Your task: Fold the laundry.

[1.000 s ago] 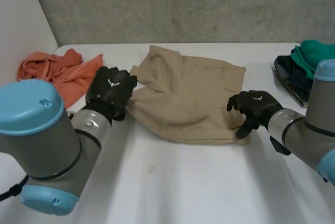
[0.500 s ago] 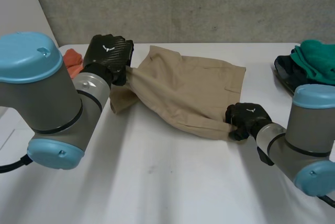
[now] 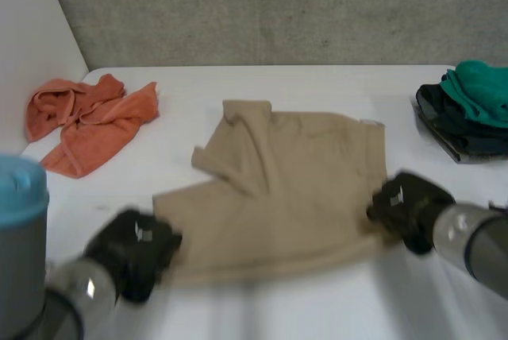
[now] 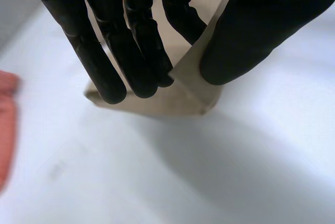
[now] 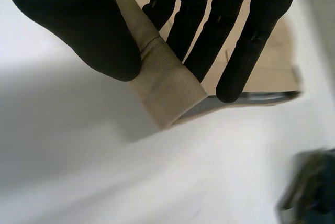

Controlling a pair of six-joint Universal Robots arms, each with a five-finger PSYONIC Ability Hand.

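Observation:
Tan shorts (image 3: 286, 189) lie spread across the middle of the table in the head view, with a fold standing up near their far left part. My left hand (image 3: 135, 253) pinches their near left corner (image 4: 193, 85) between thumb and fingers. My right hand (image 3: 406, 206) pinches their near right edge (image 5: 165, 85), a seamed band, between thumb and fingers. Both held parts hang a little above the table in the wrist views.
An orange cloth (image 3: 83, 117) lies crumpled at the far left. At the right edge a green garment (image 3: 480, 90) rests on dark clothes (image 3: 452, 121). A grey wall runs along the table's far side.
My left hand has swung from the far left towards me with its corner of the shorts. My right hand has closed on the right edge. The shorts now lie stretched wide between them.

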